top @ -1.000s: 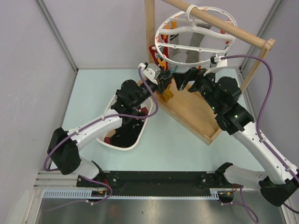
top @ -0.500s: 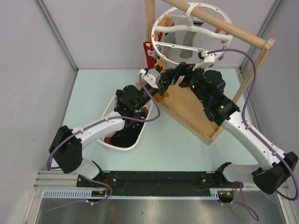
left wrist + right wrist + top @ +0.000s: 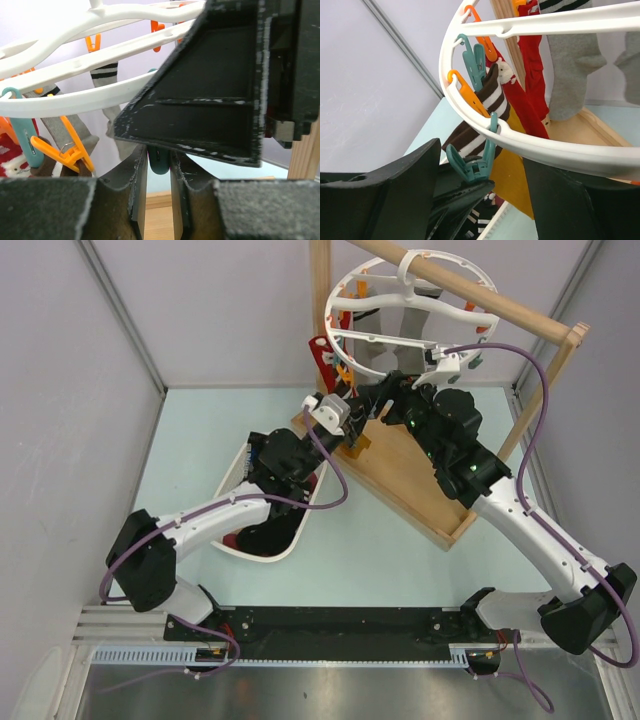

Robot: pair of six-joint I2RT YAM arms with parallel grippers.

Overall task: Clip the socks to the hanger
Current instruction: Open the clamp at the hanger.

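Observation:
The white ring hanger hangs by its hook on the wooden rail. It also shows in the left wrist view and the right wrist view. My left gripper reaches up under the near rim. Its fingers are shut on a teal clip that hangs from the ring. My right gripper is open, its jaws wide on either side of that clip, touching nothing. A brown striped sock, a red sock and grey socks hang clipped. More dark socks lie in the basket.
A white basket stands on the table left of the wooden rail frame's base. The frame's post and slanted rail stand close around the hanger. Orange clips hang beside the teal one. Grey walls enclose the table.
Both grippers have closed in under the hanger's near rim. The hanger has shifted only a little. My left gripper now grips the teal clip.

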